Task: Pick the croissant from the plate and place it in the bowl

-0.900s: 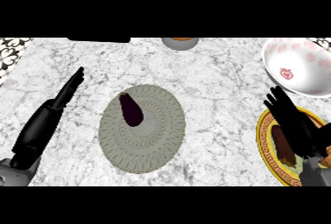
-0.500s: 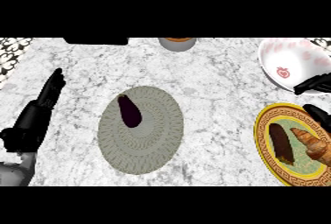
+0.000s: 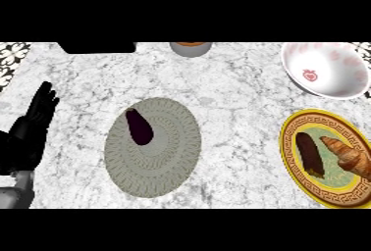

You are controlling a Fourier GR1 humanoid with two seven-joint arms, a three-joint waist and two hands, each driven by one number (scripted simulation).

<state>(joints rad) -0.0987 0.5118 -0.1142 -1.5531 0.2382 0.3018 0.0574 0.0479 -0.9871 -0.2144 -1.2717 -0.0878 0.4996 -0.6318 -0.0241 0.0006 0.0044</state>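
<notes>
At right, 1 croissant [image 3: 351, 158] on plate [image 3: 287, 141], bowl [image 3: 340, 55] beyond.
Left hand [image 3: 29, 130] rests at left edge, fingers straight, close together.

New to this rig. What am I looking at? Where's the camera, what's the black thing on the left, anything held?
There is one camera, on the humanoid robot's head, looking steeply down at a marble counter. The black shape at the left edge is its left hand, open with straight fingers, resting and holding nothing. The right hand is out of view. At the right sits a gold-rimmed plate with the croissant and a dark oblong item beside it. Above it is the white bowl, where the croissant should go. A grey placemat in the middle carries a dark purple item.
</notes>
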